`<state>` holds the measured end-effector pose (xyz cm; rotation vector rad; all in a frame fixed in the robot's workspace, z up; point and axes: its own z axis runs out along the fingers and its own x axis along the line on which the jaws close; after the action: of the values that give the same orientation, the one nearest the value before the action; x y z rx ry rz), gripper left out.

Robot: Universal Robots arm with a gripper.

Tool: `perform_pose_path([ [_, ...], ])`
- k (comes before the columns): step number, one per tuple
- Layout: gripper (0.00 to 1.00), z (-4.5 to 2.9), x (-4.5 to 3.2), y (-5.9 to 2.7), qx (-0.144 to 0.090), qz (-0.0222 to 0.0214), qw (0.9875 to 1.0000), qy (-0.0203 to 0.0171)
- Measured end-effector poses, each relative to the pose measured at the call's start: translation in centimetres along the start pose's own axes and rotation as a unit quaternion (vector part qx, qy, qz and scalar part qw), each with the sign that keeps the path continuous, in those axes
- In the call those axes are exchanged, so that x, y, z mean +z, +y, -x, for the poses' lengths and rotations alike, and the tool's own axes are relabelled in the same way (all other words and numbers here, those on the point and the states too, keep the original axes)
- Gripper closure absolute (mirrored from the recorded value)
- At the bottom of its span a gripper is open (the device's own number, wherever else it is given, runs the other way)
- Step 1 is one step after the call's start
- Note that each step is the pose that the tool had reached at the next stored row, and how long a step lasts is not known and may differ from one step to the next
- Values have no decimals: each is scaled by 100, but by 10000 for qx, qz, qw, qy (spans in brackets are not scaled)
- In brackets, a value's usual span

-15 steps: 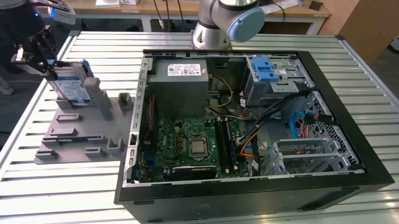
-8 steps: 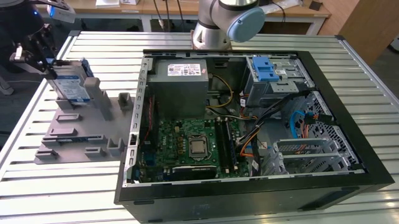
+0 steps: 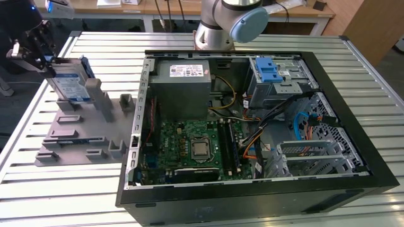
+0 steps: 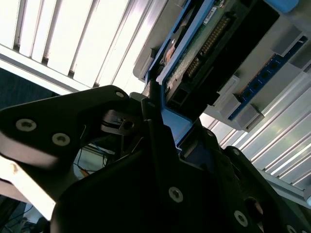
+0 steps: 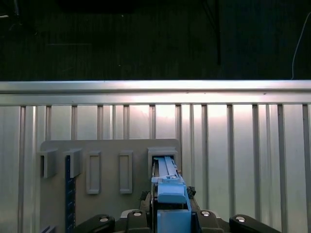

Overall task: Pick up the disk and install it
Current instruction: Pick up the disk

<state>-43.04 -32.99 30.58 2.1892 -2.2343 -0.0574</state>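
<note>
Closest to you, along the bottom of the exterior view, lies the black computer case point(image 3: 252, 203), resting on its side with the cover off on the slatted metal table point(image 3: 50, 198). Inside it you can identify the green motherboard point(image 3: 189, 146) in the lower middle, the grey power-supply box point(image 3: 183, 90) above it, and the metal drive cage point(image 3: 277, 78) with its blue latch at the upper right of the frame. The arm point(image 3: 221, 23) rises behind the case at the top centre. Locate the gripper point(image 3: 50, 64) at the upper left of the frame, on the exterior view's left, well apart from the case. Its jaws are pinching the disk point(image 3: 66, 82) by the upper edge. The disk stands on edge, slightly tilted, over the grey fixture plate point(image 3: 75, 137), with its silver face and white-and-blue label turned toward you and a grey upright post just beside it. In the first wrist view, note the blue carrier rail of the disk point(image 5: 170, 194) running between the black fingers of the gripper point(image 5: 172, 216), with its far end inside a raised rectangular socket of the fixture plate point(image 5: 107, 150). In the second wrist view, the disk point(image 4: 214, 43) shows its green circuit-board side, and one thin finger point(image 4: 148, 107) lies against the blue rail.
</note>
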Motion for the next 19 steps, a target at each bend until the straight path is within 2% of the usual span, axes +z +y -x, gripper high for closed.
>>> perform_pose_path([
  [19, 64, 4, -220, 8, 0, 0, 10000, 0],
])
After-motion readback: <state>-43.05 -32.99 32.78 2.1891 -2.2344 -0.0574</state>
